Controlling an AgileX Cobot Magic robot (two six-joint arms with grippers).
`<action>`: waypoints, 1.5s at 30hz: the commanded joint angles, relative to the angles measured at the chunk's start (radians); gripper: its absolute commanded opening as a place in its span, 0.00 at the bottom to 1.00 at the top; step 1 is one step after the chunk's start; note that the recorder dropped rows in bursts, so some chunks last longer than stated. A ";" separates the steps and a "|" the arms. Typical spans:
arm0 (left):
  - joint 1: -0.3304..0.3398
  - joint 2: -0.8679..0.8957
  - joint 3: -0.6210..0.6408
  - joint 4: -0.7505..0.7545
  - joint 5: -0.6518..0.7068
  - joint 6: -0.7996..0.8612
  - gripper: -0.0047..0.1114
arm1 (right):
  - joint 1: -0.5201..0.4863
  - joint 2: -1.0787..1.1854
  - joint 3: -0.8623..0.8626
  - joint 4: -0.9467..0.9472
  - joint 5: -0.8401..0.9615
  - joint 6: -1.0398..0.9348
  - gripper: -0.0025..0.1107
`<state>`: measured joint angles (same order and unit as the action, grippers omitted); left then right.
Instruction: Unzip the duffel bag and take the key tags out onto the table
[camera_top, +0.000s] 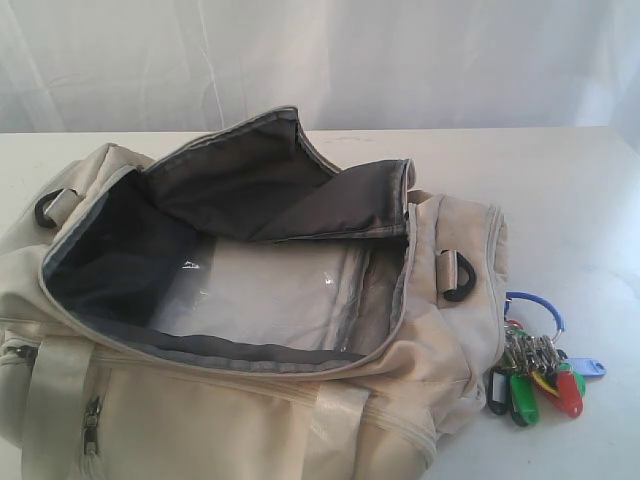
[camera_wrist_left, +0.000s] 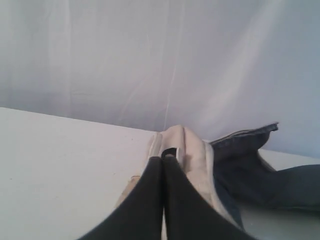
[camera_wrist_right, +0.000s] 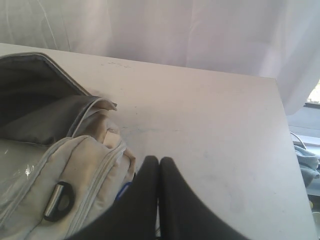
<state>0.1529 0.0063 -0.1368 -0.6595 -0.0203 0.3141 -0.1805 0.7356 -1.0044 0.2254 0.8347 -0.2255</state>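
Exterior view: your duffel bag (camera_top: 200, 420) gapes open, key tags (camera_top: 540, 375) on the bench (camera_top: 590, 180) beside it; left gripper (camera_wrist_left: 164, 160) and right gripper (camera_wrist_right: 159, 161) both clenched, empty.

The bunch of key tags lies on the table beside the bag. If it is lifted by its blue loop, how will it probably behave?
The key tags would probably dangle and swing, since they sit loosely on metal rings. Being small plastic tags, the bunch looks light. Pushed along the table, it would likely spread rather than slide as one piece.
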 joint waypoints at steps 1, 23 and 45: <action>-0.005 -0.006 0.101 0.400 -0.017 -0.244 0.04 | -0.001 -0.005 0.008 0.000 -0.013 0.003 0.02; -0.016 -0.006 0.137 0.452 0.244 -0.183 0.04 | -0.001 -0.005 0.008 0.000 -0.013 0.003 0.02; -0.077 -0.006 0.137 0.460 0.248 -0.181 0.04 | -0.001 -0.005 0.008 0.000 -0.013 0.003 0.02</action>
<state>0.0824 0.0046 -0.0038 -0.1944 0.2285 0.1329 -0.1805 0.7356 -1.0044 0.2254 0.8347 -0.2255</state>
